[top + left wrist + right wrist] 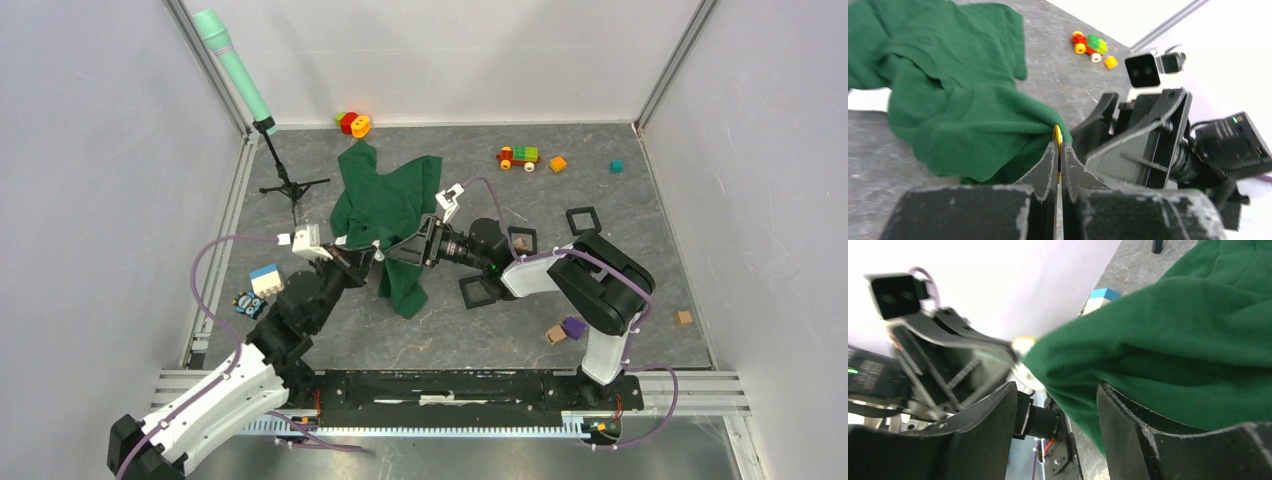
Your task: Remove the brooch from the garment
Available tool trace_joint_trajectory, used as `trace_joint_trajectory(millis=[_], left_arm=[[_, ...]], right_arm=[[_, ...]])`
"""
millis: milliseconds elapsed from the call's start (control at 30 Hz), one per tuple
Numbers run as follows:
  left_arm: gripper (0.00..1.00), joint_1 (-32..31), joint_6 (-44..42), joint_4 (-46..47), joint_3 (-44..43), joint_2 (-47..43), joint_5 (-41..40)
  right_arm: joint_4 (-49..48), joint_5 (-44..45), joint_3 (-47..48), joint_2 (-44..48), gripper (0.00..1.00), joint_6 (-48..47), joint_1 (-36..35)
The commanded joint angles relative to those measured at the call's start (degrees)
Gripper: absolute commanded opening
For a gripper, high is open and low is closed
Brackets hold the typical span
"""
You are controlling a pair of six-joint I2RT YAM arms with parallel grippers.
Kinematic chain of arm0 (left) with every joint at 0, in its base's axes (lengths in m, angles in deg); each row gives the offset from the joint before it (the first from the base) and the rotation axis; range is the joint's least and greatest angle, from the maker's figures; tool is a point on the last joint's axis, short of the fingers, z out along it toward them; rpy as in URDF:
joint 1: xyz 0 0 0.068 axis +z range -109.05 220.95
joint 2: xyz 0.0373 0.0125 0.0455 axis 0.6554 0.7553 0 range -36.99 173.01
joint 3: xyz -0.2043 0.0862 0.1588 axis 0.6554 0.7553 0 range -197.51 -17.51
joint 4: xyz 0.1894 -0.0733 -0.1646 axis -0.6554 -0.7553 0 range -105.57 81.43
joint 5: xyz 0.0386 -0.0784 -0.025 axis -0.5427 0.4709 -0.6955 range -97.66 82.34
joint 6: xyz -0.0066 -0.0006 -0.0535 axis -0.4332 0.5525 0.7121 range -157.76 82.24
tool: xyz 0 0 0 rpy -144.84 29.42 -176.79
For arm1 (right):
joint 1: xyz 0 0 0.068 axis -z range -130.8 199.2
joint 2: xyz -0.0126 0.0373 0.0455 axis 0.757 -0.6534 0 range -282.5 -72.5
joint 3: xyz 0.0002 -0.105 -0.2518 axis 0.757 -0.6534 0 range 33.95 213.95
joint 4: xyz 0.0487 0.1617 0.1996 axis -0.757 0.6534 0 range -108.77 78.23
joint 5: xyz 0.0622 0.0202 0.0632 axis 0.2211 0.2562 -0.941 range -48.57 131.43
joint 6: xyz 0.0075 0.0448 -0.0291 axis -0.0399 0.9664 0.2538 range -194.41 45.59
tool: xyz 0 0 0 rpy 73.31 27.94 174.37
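Note:
The green garment [382, 205] lies crumpled mid-table, one fold lifted between my arms. The brooch [376, 245] is a tiny pale roundish piece at that fold's edge. In the left wrist view it shows edge-on as a thin yellow-rimmed disc [1057, 135] against the cloth [963, 110]. My left gripper [1058, 146] is shut on it. In the right wrist view the brooch [1023, 344] sits at the cloth's tip [1173, 340]. My right gripper [1055, 386] is open, its jaws wide apart with the green fold hanging between them.
A microphone stand [288, 186] stands left of the garment. Black square frames [583, 220] lie to the right. A toy train [518, 157], an orange block [557, 163] and a teal cube [616, 166] sit far right. A blue-white block [265, 278] is beside the left arm.

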Motion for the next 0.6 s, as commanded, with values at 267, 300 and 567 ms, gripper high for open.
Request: trace_joint_trajectory(millis=[267,300,567], left_arm=[[0.02,-0.4,-32.5,-7.5,-20.9,19.9,-24.1],[0.02,-0.5,-35.6,-1.9,-20.3,21.3,-24.7],[0.02,-0.9,-62.4,31.8,-21.5,34.8,-24.7]], right_arm=[[26.2,11.7,6.7,8.0,0.73,-27.8,0.0],[28.1,12.8,7.2,8.4,0.73,-29.6,0.0],[33.1,18.1,6.4,13.1,0.82,-35.7,1.2]])
